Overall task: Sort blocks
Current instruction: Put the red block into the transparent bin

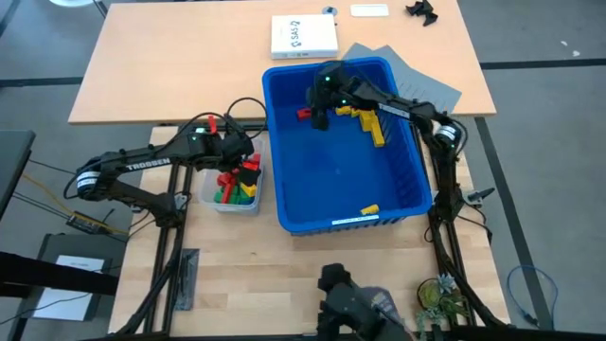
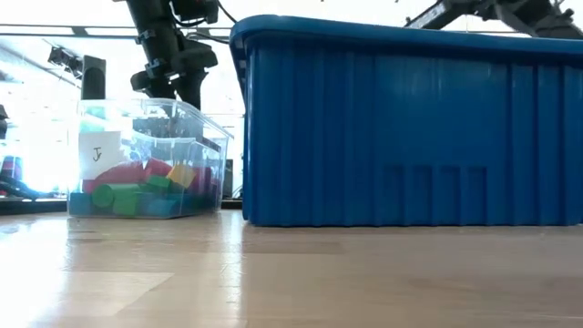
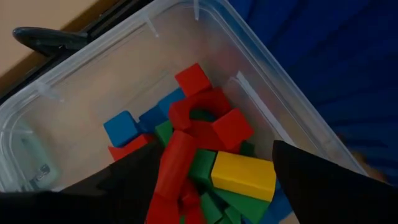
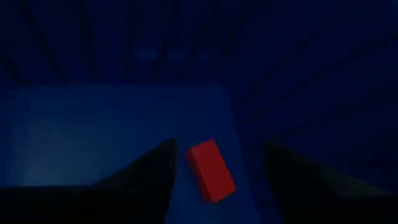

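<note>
High view showed the wooden counter (image 1: 142, 76) with a large blue bin (image 1: 346, 194) at centre frame and a small clear tub (image 1: 210, 194) just beside its left wall. Left pincer (image 1: 248, 163) hung over the tub, fingers (image 3: 124, 177) spread apart and gripping nothing in the left wrist view. Below it, seen in that same view, lay the sorted blocks (image 3: 199, 155): red pieces (image 3: 193, 79) heaped at centre, a yellow brick (image 3: 244, 176) at lower right, blue ones (image 3: 121, 127) toward the left, green ones (image 3: 202, 167) tucked beneath. Low view gave the tub at left frame with a paper label on its wall, blocks piled on its floor, and the bin filling the right side. Right pincer (image 1: 319, 116) reached down inside the bin near its upper left corner; right wrist view showed its fingers (image 4: 146, 174) standing apart on either side of a red block (image 4: 211, 169) lying on the bin floor, jaws not closed on it. Whether a fingertip touched that block could not be told. Also in the bin, from above: yellow blocks (image 1: 371, 123) right of the right pincer near the upper centre, and one more yellow block (image 1: 369, 209) near the lower wall. White box (image 1: 303, 37) rested on the counter at upper centre of the high view, above the bin.
</note>
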Controlling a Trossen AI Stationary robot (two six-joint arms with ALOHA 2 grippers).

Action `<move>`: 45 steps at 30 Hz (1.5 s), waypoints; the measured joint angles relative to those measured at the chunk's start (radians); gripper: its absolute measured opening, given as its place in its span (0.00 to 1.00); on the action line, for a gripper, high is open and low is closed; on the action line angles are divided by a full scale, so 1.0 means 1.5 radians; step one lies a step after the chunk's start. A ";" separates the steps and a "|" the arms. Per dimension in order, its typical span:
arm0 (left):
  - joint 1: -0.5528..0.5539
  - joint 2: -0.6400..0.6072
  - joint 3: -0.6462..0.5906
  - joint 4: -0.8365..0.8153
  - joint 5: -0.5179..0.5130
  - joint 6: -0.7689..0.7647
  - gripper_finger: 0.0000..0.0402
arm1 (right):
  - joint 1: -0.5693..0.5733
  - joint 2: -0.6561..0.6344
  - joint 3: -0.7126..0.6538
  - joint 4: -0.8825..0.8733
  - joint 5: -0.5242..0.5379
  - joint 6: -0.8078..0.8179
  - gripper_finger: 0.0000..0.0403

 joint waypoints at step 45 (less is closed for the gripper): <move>0.000 0.001 0.000 0.093 0.002 -0.021 0.79 | -0.058 0.173 -0.007 0.078 -0.101 0.098 0.36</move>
